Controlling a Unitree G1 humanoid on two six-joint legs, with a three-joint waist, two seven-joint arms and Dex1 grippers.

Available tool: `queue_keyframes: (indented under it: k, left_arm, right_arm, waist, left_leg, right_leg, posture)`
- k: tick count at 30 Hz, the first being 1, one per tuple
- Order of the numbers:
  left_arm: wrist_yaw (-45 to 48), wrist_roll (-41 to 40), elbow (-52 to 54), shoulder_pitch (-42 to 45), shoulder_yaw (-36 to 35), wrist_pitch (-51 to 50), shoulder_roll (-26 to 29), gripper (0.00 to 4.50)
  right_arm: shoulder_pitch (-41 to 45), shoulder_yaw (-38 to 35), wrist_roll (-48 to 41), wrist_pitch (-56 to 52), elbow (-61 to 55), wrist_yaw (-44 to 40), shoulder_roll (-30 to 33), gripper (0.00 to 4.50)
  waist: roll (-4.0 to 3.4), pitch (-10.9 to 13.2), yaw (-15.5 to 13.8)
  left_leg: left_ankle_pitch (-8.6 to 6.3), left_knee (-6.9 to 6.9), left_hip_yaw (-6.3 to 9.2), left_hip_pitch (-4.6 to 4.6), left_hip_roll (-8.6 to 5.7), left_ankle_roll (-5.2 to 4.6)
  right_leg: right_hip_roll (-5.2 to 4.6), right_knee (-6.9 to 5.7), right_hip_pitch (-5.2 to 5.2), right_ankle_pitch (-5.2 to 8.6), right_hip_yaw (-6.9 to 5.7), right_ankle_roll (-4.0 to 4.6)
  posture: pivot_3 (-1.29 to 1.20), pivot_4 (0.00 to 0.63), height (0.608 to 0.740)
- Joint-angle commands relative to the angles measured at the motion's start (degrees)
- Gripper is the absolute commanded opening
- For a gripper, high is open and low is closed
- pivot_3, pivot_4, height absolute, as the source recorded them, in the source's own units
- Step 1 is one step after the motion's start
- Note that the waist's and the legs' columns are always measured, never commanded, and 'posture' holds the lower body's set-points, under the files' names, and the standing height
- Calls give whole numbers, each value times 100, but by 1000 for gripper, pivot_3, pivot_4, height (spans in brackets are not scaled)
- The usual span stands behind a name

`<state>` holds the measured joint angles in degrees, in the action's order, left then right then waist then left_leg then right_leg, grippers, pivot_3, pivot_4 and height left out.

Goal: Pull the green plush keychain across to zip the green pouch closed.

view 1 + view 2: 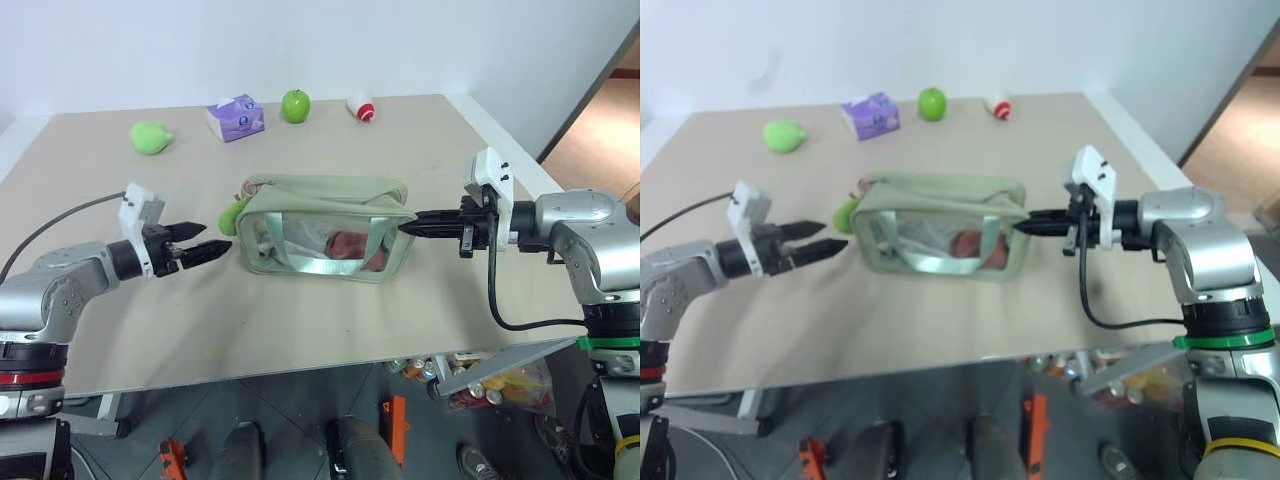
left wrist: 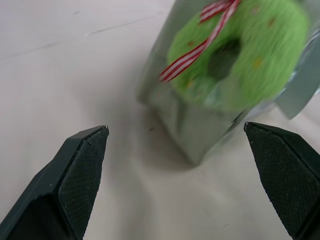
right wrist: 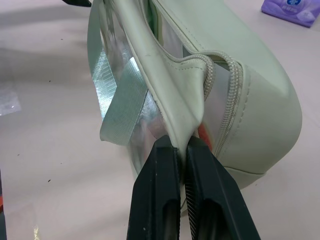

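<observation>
The boxy pale green fabric pouch with see-through plastic sides (image 1: 322, 232) lies long-ways across the beige table (image 1: 300, 320), between the two black grippers. One short end points at each gripper. Something red shows through its clear side.

The right gripper (image 1: 408, 227) has its two fingers squeezed together on a fold of the pouch's fabric edge, at the end closest to it. In the right wrist view the fingers (image 3: 165, 180) pinch the pale edge right beside the zipper track, and a shiny green strap (image 3: 117, 107) hangs down the side just next to them.

The left gripper (image 1: 213, 243) has its fingers spread wide and holds nothing. The small lime-green plush ring keychain with a red-and-white striped cord (image 2: 240, 55) hangs at the other short end of the pouch, just in front of those open fingers and not touching them.

Well past the pouch, along the far side of the table, sit a loose lime-green plush blob (image 1: 151, 137), a small purple tissue box (image 1: 235, 117), a shiny green apple (image 1: 295, 105) and a small red-and-white thing (image 1: 361, 107).
</observation>
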<state>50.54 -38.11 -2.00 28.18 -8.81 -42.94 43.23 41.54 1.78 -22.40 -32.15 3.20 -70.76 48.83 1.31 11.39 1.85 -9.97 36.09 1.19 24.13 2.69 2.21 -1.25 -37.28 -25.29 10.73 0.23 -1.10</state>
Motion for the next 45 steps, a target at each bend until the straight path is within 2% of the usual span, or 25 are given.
queue_keyframes:
  k: [1, 14, 19, 25, 34, 45]
  left_arm:
    - [115, -22, 105, 201, -41, 32, -33, 4500]
    - [124, -78, 166, 442, -206, 2, -75, 4500]
    - [133, -206, 104, 438, -483, -62, 30, 4500]
    - [293, -232, 121, 277, -621, -127, 199, 2702]
    - [298, -152, 360, 201, -266, -168, 39, 2702]
    - [243, -4, 99, 688, 17, -34, -324, 2702]
  right_arm:
    - [-30, -178, -90, -2, -251, 31, 67, 25]
    - [-28, -117, -39, 91, -117, 81, 12, 25]
    - [-27, -89, -28, 124, -103, 71, -4, 25]
    - [-6, -68, -9, 177, -33, 51, -28, 0]
    - [34, -46, 5, 202, 11, 27, -80, 0]
    - [-132, -144, -52, 81, -179, 100, -9, 0]
  waist:
    - [0, 0, 2]
    - [0, 0, 4]
    - [0, 0, 5]
    - [1, 0, 5]
    - [1, 0, 5]
    - [2, 0, 13]
  left_leg:
    - [0, 0, 0, 0, 0, 0]
    - [0, 8, -2, 1, 0, 0]
    - [0, 8, -2, 1, 0, 0]
    - [0, 8, -3, 1, 0, 0]
    - [0, 10, -4, 0, 0, 0]
    - [0, 15, -5, 1, 0, 0]
  right_leg:
    - [0, 0, 0, 0, 0, 0]
    - [0, 0, 1, -3, 4, -2]
    - [1, 0, 1, -4, 5, -3]
    - [1, 0, 1, -3, 5, -3]
    - [1, 0, 1, -4, 7, -2]
    - [2, 0, 2, -7, 11, -5]
  posture:
    - [0, 150, 740]
    - [0, 150, 740]
    - [0, 150, 740]
    - [0, 150, 740]
    - [0, 150, 740]
    - [0, 150, 740]
